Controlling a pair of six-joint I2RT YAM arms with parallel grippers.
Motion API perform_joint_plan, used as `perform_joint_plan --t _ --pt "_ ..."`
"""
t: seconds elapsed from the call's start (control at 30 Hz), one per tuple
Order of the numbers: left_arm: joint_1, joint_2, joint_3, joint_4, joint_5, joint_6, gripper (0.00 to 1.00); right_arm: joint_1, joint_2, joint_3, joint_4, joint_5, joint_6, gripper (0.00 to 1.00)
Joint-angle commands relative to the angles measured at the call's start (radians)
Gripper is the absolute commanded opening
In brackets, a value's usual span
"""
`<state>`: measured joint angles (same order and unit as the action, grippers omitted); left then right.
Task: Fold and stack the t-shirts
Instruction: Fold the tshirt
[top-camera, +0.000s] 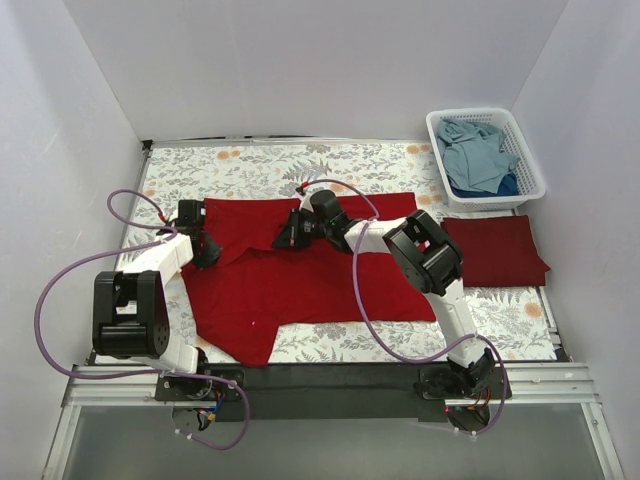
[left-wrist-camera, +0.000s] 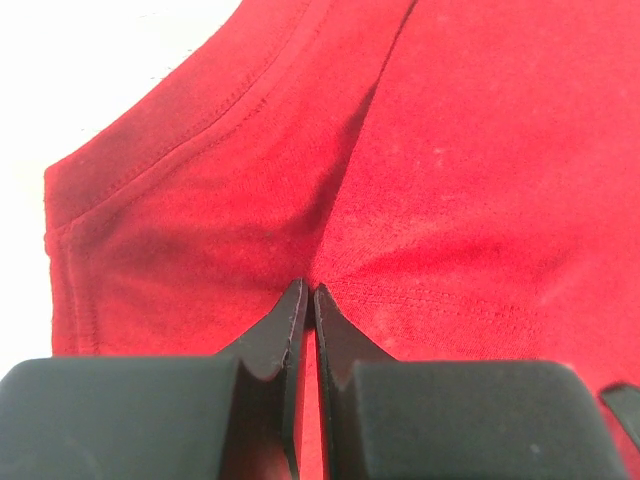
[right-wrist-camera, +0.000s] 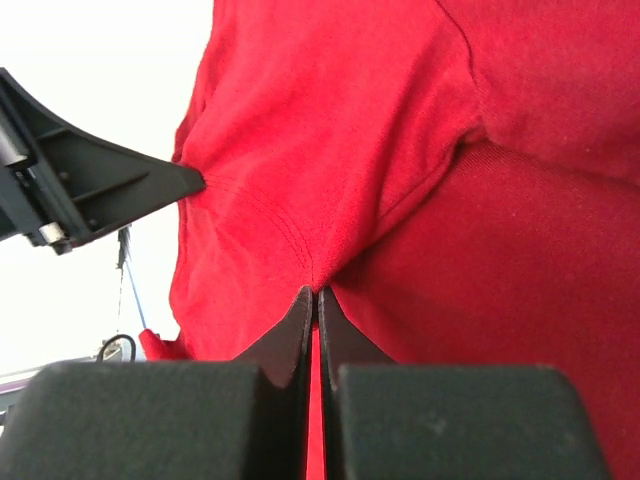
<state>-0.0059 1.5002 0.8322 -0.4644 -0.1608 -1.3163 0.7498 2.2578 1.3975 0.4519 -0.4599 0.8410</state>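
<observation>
Our flowery tablecloth (top-camera: 300, 160) across the whole table, plus our white lattice basket (top-camera: 530, 170) in the far right corner.

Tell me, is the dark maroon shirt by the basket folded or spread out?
Folded: the maroon t-shirt lies as a flat, neat rectangle with no sleeves showing, beside the white basket.

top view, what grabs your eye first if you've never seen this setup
The bright red t-shirt spread across the middle of the table stands out first, with the left pincer and right pincer both pinched shut on its cloth. Next come a folded maroon t-shirt lying to its right and a white basket of dusty blue shirts in the far right corner.
</observation>
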Motion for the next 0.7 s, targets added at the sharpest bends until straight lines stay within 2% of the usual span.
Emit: perform_joint_plan --t 0.0,0.2,0.53,0.57,0.67 --pt "0.000 -0.017 0.041 -0.065 -0.048 -0.006 0.00 -0.009 -0.076 -0.017 0.033 -0.017 -0.020 0.01" --pt "0.000 -0.011 0.085 -0.114 -0.091 -0.008 0.00 -0.018 -0.093 -0.040 0.024 -0.020 -0.029 0.01" --pt "0.000 0.063 0.041 -0.108 -0.034 -0.018 0.01 -0.020 -0.069 -0.042 -0.018 -0.031 -0.060 0.05" --pt "0.000 0.068 0.041 -0.108 -0.033 -0.023 0.02 -0.021 -0.066 -0.040 -0.022 -0.034 -0.066 0.06" --pt "0.000 0.060 0.054 -0.111 -0.029 -0.029 0.09 -0.023 -0.078 -0.032 -0.047 -0.039 -0.092 0.18"
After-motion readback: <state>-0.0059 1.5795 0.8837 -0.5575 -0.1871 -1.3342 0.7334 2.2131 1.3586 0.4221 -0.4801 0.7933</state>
